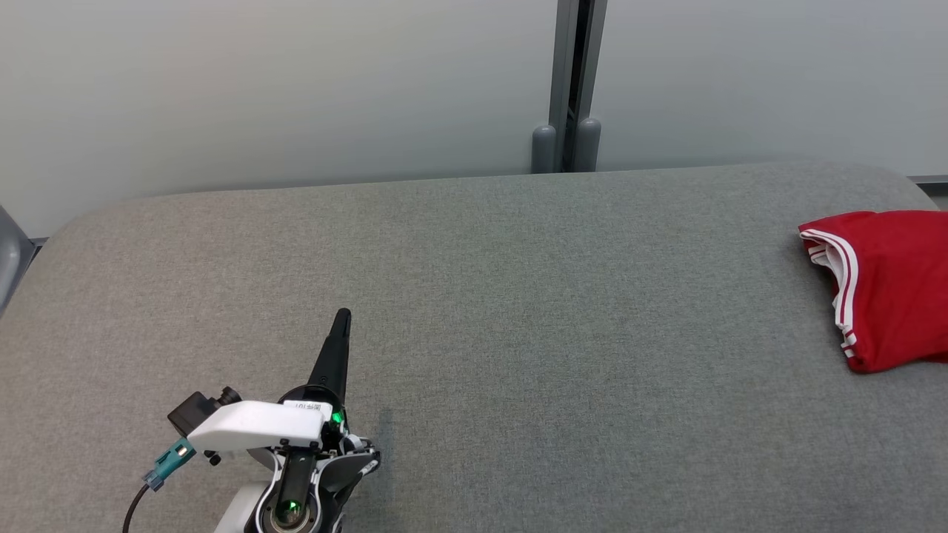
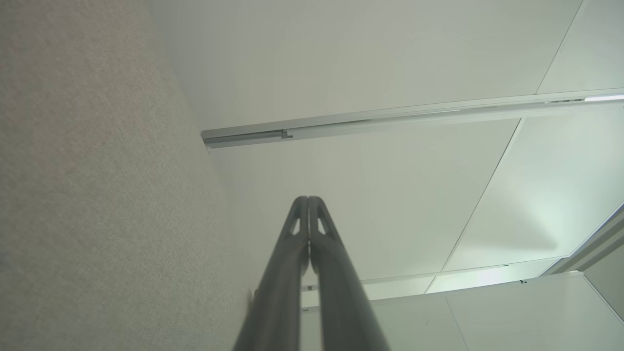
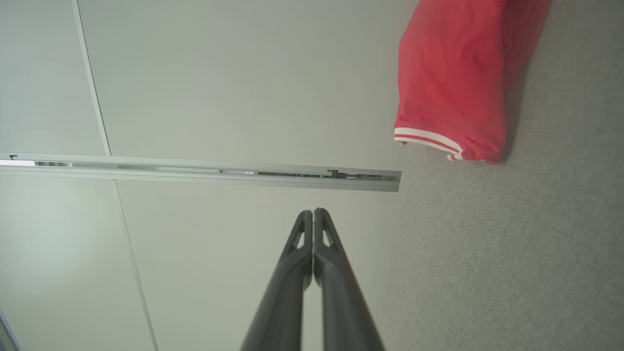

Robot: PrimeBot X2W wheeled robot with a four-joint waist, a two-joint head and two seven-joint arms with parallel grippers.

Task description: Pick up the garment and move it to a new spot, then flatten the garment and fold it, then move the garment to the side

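The garment [image 1: 889, 285] is red with white stripes at its hems and lies folded at the far right of the grey padded table [image 1: 474, 296], cut off by the head view's right edge. In the right wrist view the garment [image 3: 453, 78] sits up and to the right of my right gripper [image 3: 313, 214], well apart from it. That gripper's two dark fingers are pressed together, empty. My left gripper [image 1: 342, 317] hovers over the table's near left, far from the garment. It is shut too, and its own view shows the left gripper [image 2: 308, 201] with nothing between the fingers.
A pale wall runs behind the table, with a grey vertical post [image 1: 570, 81] at its middle. The table's back edge [image 1: 474, 178] curves down at both corners. Bare grey cloth spans the wide stretch between my left gripper and the garment.
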